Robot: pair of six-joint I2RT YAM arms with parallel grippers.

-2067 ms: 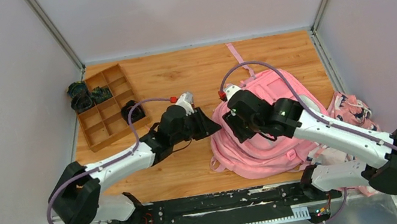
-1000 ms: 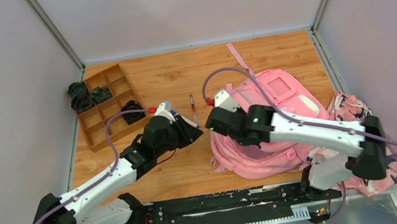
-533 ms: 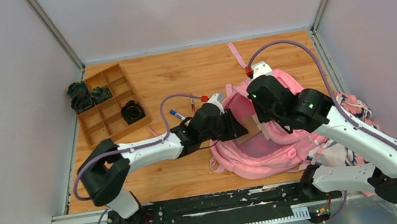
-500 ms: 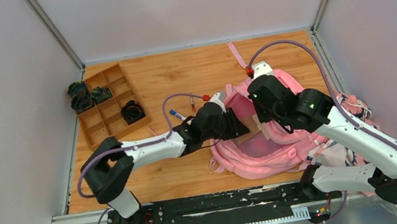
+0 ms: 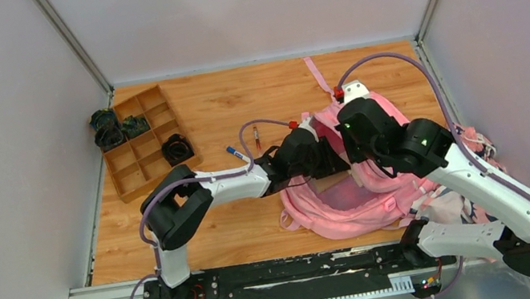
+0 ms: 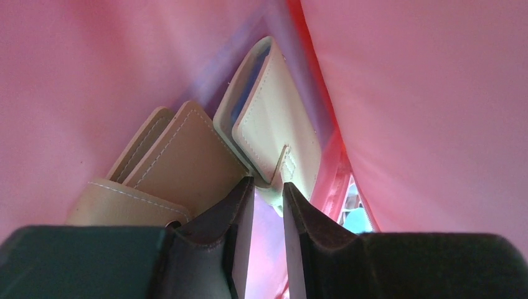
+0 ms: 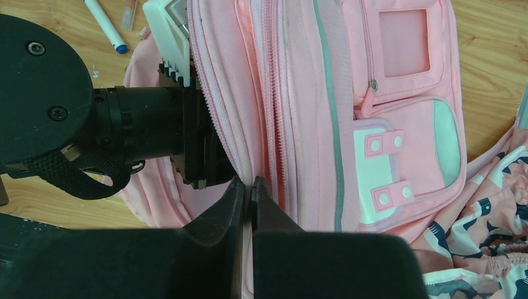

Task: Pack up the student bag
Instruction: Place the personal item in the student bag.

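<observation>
The pink student bag (image 5: 352,204) lies at the right of the table with its main opening held up. My right gripper (image 7: 251,185) is shut on the zipper edge of that opening, next to the front pockets (image 7: 398,106). My left gripper (image 6: 268,187) reaches inside the bag from the left, and pink lining (image 6: 423,93) surrounds it. Its jaws stand narrowly apart, with the lower corner of a cream case (image 6: 277,131) just ahead of the tips. A tan case (image 6: 180,162) lies beside the left finger. From above, the left fingers show beside the bag's flap.
A wooden divided tray (image 5: 137,171) with dark items stands at the back left. A blue-capped marker (image 5: 233,152) and a red pen (image 5: 256,135) lie on the wood left of the bag. Patterned cloth (image 5: 477,146) is bunched by the right wall.
My left arm has stretched right, carrying its gripper from the bag's left edge into its opening. My right gripper has moved back and right, lifting the bag's edge.
</observation>
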